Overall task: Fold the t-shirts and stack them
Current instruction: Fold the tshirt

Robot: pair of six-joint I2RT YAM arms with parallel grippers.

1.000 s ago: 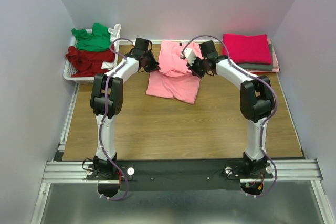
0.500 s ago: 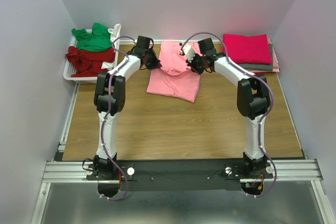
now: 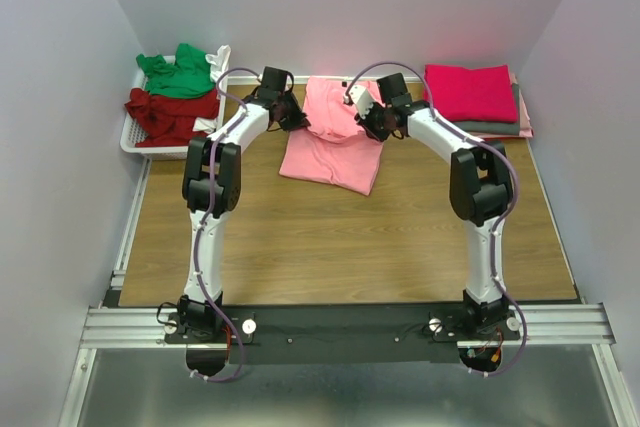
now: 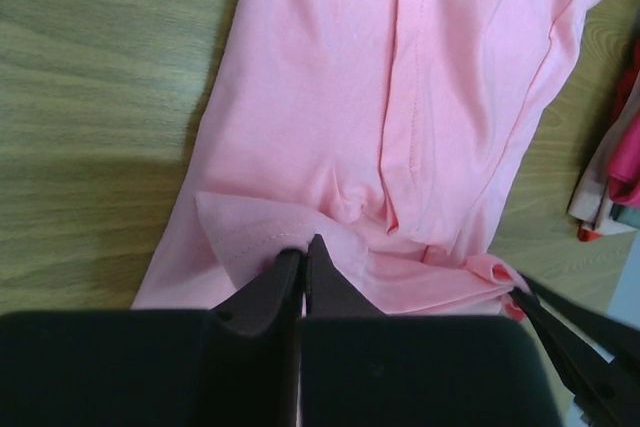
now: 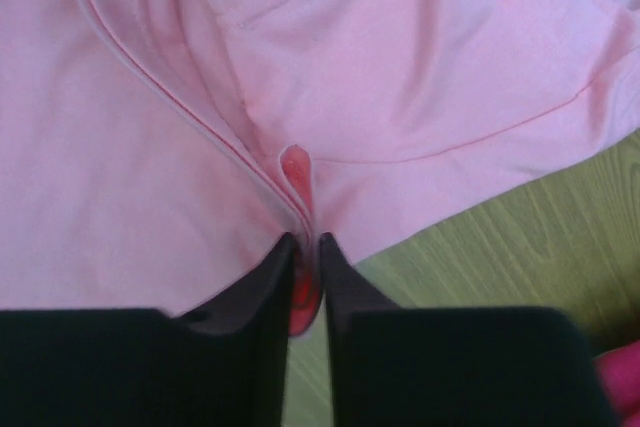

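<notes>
**Two white arms, black joints, purple cables**

In the top view the left arm (image 3: 203,247) stands toward 7 o'clock and the right arm (image 3: 487,252) toward 5 o'clock. Each is made of smooth white rounded tubes linked by bulky matte black joint housings. A thin purple-grey cable (image 3: 378,66) follows each arm and bows out in a free loop near the wrist. The black bases (image 3: 198,315) sit at the 6 o'clock edge. The right wrist carries a small white block (image 3: 360,99). The left gripper (image 4: 303,247) and right gripper (image 5: 305,242) are matte black. In each wrist view a broad flat body fills the 6 o'clock edge, and two fingers narrow to slim curved tips toward 12 o'clock.
</notes>
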